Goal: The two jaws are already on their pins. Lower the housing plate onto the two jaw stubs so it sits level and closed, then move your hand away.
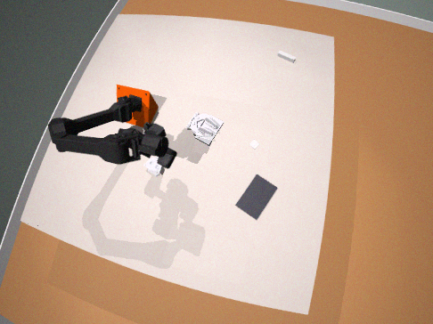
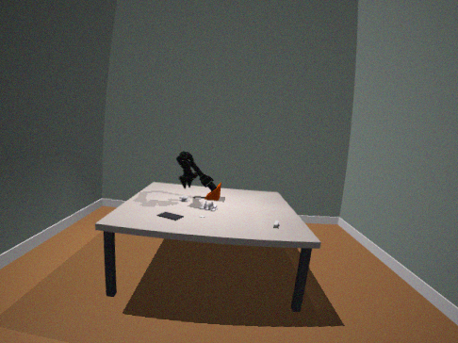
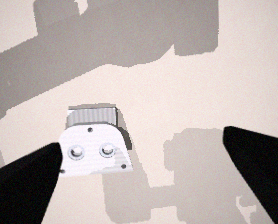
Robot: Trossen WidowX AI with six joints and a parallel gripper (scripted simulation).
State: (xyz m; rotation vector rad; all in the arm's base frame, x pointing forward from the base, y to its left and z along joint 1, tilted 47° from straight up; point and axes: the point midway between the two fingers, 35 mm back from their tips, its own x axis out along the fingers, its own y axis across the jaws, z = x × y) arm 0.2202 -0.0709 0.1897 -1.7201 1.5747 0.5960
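Observation:
The housing plate [image 1: 153,166] [image 2: 184,199] [image 3: 92,159] is a small white part with two round holes and a ribbed grey side, lying on the table. The two jaws sit side by side on the white base [image 1: 207,127] [image 2: 209,205], away from the housing plate. My gripper [image 2: 187,186] [image 3: 143,142] is open and empty above the table near the housing plate. In the wrist view the plate lies left of the middle between the fingers, its left edge beside the left fingertip. The arm partly covers the gripper in the top view.
A dark rectangular pad [image 1: 257,197] [image 2: 170,216] lies on the table [image 1: 285,124] [image 2: 236,230]. A small white square [image 1: 254,144] [image 2: 202,217] lies between the base and the pad. A white block [image 1: 286,57] [image 2: 276,224] lies far off. The orange arm mount [image 1: 134,93] [image 2: 214,193] stands near the base.

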